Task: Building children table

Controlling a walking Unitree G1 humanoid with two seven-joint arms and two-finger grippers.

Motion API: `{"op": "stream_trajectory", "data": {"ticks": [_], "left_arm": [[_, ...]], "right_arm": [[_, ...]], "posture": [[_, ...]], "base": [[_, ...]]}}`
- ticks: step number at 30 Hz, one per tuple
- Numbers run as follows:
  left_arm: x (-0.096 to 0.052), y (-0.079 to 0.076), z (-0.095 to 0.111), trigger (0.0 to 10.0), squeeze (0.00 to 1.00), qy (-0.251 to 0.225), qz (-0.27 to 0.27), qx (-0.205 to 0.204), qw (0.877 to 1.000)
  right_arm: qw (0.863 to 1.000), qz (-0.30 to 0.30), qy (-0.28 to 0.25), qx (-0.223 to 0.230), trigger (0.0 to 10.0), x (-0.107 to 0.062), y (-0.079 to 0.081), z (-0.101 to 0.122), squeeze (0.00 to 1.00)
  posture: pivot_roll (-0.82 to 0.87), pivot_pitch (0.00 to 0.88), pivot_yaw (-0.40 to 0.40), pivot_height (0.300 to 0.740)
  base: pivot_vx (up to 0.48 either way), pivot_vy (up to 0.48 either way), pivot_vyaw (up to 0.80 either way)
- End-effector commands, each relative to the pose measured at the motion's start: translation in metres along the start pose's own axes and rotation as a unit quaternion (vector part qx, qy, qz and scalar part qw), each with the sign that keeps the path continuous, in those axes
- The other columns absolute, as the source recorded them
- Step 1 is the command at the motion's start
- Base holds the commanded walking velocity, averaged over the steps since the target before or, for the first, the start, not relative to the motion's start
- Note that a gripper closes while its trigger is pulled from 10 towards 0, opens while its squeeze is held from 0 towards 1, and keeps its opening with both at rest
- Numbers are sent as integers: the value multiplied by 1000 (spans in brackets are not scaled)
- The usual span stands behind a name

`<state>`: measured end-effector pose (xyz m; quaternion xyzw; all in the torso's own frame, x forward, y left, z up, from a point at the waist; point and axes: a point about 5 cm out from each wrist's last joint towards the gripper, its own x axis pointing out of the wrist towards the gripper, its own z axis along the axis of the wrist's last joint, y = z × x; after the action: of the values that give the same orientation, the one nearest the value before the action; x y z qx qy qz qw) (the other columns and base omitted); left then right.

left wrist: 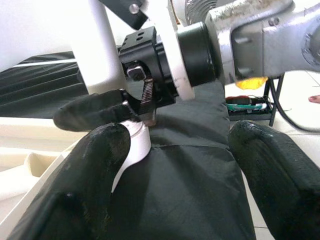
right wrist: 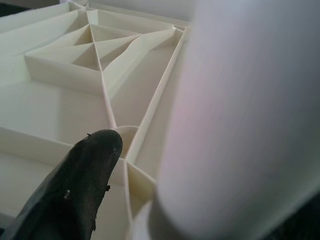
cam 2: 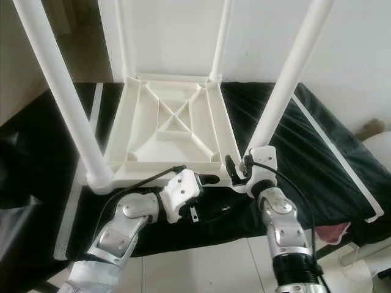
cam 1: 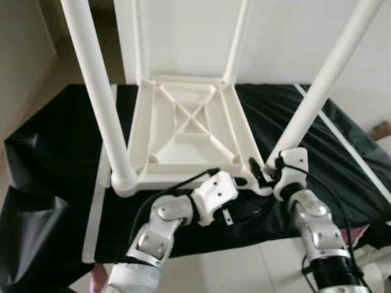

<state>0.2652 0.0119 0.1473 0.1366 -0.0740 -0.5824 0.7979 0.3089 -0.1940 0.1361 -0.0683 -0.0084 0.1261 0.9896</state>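
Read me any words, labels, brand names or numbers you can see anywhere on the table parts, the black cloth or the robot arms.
None can be read.
The upturned white table top, its white legs and the black cloth are plain.
The left gripper and right gripper show no legible markings.

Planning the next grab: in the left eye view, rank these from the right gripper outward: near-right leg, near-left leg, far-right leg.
1. Near-right leg: right at the right gripper, which sits at its base on the upturned tabletop's near-right corner.
2. Near-left leg: across the near edge, at the near-left corner.
3. Far-right leg: at the back corner by the wall.
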Motion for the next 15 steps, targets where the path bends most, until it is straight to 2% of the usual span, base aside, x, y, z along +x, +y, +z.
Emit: {"op": "stream_trajectory", "data": {"ticks": [1,5,15], "left_arm": [[1,1,1,10000,0,0,40,0,999],[1,1,0,10000,0,4,33,2,999],[1,2,1,10000,0,4,31,5,999]], "right_arm": [[1000,14,7,-1,10000,-1,-1,-4,0],[998,46,24,-19,10000,1,-8,-10,0],[995,74,45,-47,10000,7,-13,-16,0]], "posture": [[46,0,-58,740],[45,0,-56,740],[53,0,-59,740]], "base": [[0,0,0],[0,0,0],[0,0,0]]}}
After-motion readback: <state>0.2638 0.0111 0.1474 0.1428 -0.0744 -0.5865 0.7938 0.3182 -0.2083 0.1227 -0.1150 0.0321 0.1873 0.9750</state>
